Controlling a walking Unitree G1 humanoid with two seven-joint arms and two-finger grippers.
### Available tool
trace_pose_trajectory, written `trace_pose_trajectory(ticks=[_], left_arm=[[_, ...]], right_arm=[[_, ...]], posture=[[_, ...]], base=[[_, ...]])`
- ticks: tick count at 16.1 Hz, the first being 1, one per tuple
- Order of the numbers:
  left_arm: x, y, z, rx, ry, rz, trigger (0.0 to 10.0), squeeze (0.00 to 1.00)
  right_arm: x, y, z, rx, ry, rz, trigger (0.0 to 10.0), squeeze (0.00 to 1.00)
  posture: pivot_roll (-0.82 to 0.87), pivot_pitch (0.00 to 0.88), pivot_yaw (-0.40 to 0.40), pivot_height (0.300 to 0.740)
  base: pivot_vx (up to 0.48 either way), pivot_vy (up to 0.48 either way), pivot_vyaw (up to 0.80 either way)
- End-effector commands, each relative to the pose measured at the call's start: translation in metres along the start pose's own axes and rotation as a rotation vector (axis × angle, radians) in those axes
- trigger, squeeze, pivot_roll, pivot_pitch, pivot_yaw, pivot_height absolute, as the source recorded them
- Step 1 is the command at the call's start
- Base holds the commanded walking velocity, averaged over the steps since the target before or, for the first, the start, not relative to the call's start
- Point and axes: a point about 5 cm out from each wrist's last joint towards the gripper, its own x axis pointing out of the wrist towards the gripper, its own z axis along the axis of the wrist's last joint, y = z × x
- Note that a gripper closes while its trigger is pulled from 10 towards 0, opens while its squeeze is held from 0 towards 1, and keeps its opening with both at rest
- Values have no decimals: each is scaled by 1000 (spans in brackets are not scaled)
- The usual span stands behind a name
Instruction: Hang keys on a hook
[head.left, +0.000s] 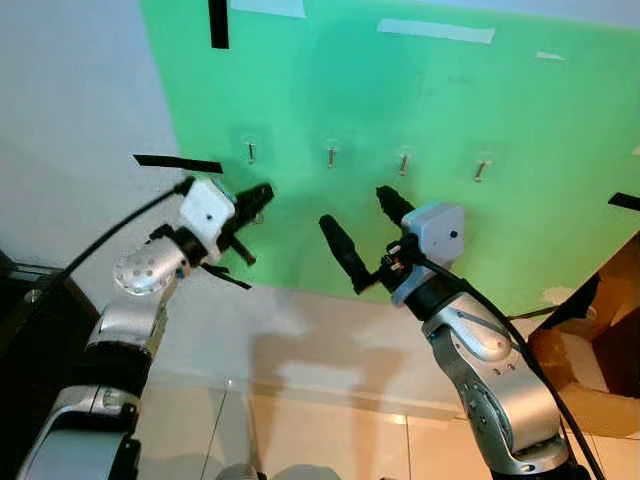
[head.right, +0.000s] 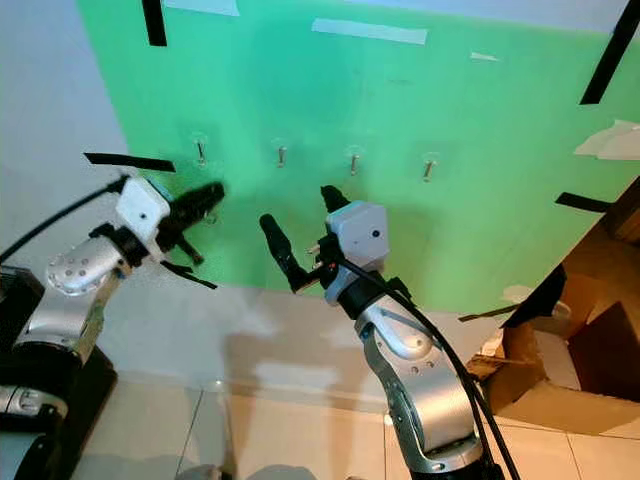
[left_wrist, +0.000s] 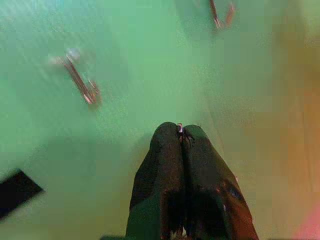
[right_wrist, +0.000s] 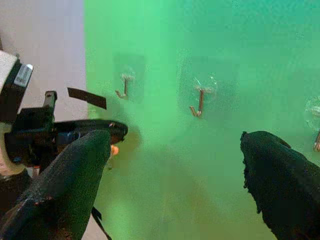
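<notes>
Four small metal hooks stick out of a green sheet (head.left: 440, 110) on the wall; from the left they are the first hook (head.left: 250, 151), the second hook (head.left: 331, 155), a third hook (head.left: 403, 162) and a fourth hook (head.left: 481, 170). My left gripper (head.left: 262, 192) is shut, its tips just below and right of the first hook (left_wrist: 82, 85). A small bit of metal, the keys (left_wrist: 180, 130), is pinched at its tips; little of them shows. My right gripper (head.left: 354, 207) is open and holds nothing, below the second hook (right_wrist: 199, 102) and the third one.
Black tape strips (head.left: 178, 163) and white tape (head.left: 435, 30) are stuck on the wall. An open cardboard box (head.right: 590, 350) stands at the right on the tiled floor (head.left: 330, 440). Dark furniture (head.left: 25, 300) is at my left.
</notes>
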Motion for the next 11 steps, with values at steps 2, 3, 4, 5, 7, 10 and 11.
trace_pose_trajectory(ticks=[2,3,4,5,7,10,11], left_arm=[[-4,-5,-8,4,51,-27,10000,0],[-7,-9,-11,-5,59,-41,10000,0],[-9,-11,-11,-16,58,-45,10000,0],[-9,-11,-12,-23,56,-44,10000,0],[-9,-6,1,-168,-26,59,10000,0],[-16,-12,16,-195,-14,82,10000,0],[-18,-17,19,-193,-29,77,10000,0]], right_arm=[[1,-1,1,-18,-5,4,10000,0],[1,-2,0,-19,-4,5,10000,0],[2,-2,0,-20,-3,5,10000,0],[2,-2,0,-20,-3,5,10000,0],[0,-6,-4,-35,23,-36,10000,0],[-13,-26,-21,-29,133,-205,10000,0],[-18,-27,-25,-24,147,-212,10000,0]], posture=[[-22,0,-31,740],[-21,0,-31,740],[-21,0,-32,740],[-21,0,-32,740],[-25,0,-25,740],[-20,0,-18,740],[-20,0,-18,740]], base=[[0,0,0],[0,0,0],[0,0,0],[0,0,0],[0,0,0],[0,0,0],[0,0,0]])
